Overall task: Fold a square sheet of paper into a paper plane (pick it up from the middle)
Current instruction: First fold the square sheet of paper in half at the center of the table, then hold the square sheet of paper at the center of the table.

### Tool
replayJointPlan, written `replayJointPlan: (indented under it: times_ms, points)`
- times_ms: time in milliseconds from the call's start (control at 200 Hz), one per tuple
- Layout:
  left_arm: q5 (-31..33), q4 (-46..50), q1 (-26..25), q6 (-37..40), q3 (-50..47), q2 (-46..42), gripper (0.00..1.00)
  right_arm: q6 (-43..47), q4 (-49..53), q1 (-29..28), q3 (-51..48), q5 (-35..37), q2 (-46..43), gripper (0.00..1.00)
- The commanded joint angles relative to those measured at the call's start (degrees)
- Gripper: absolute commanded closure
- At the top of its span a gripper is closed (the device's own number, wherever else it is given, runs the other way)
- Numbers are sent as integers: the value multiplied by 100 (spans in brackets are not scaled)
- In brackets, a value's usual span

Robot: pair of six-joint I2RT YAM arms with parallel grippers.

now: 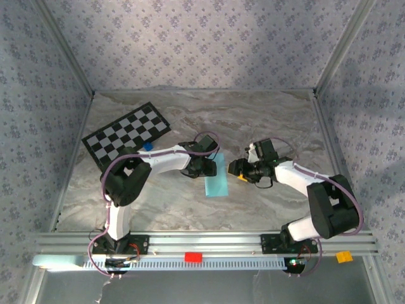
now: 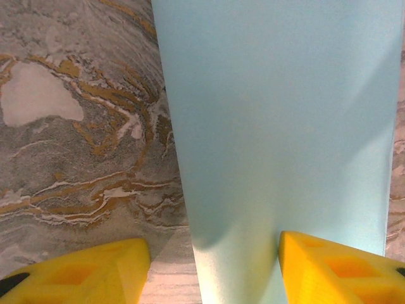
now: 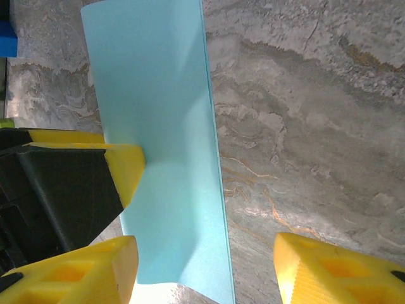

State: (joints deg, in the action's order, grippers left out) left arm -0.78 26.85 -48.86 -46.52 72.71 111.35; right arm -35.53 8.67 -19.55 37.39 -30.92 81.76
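Observation:
The square sheet of paper (image 1: pixel 216 182), light sky-blue, lies mid-table doubled over into a narrow rectangle, rather than a paper plane. My left gripper (image 1: pixel 205 168) is at its left side, low over the table. In the left wrist view the left gripper (image 2: pixel 212 272) is open: one yellow finger (image 2: pixel 342 266) rests on the paper (image 2: pixel 278 120), the other (image 2: pixel 82 272) on bare table. My right gripper (image 1: pixel 239 170) stands just right of the paper. Its fingers (image 3: pixel 342 272) are apart, so the right gripper (image 3: pixel 205 278) is open across the paper's (image 3: pixel 164 126) right edge.
A black-and-white checkerboard card (image 1: pixel 126 136) lies at the back left, with a tiny dark-blue block (image 1: pixel 147 146) beside it. Red (image 1: pixel 193 257) and yellow (image 1: pixel 343 256) blocks sit on the front rail. Marble tabletop (image 1: pixel 272 120) stretches behind and right; patterned walls enclose the space.

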Motion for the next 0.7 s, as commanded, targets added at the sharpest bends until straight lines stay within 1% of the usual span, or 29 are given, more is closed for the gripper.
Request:
replayJointPlan:
  times_ms: [0, 175, 265, 370, 590, 625, 695]
  points:
    - [-347, -448, -45, -28, -143, 623, 41, 99, -2, -52, 173, -89, 102, 43]
    - [-377, -471, -56, 15, -147, 648, 41, 121, -9, -116, 251, -116, 215, 46]
    - [-381, -464, -56, 48, -143, 662, 41, 139, -13, -151, 285, -137, 286, 51]
    - [-364, -432, -58, 77, -125, 682, 41, 182, -39, -189, 328, -204, 413, 62]
    - [-340, -435, -67, 74, -130, 680, 41, 204, -91, -327, 564, -284, 882, 94]
    - [-351, -461, -73, 102, -134, 685, 41, 196, -69, -345, 619, -214, 956, 95]
    - [-355, -470, -71, 137, -106, 684, 41, 135, 54, -356, 714, -22, 1080, 93]
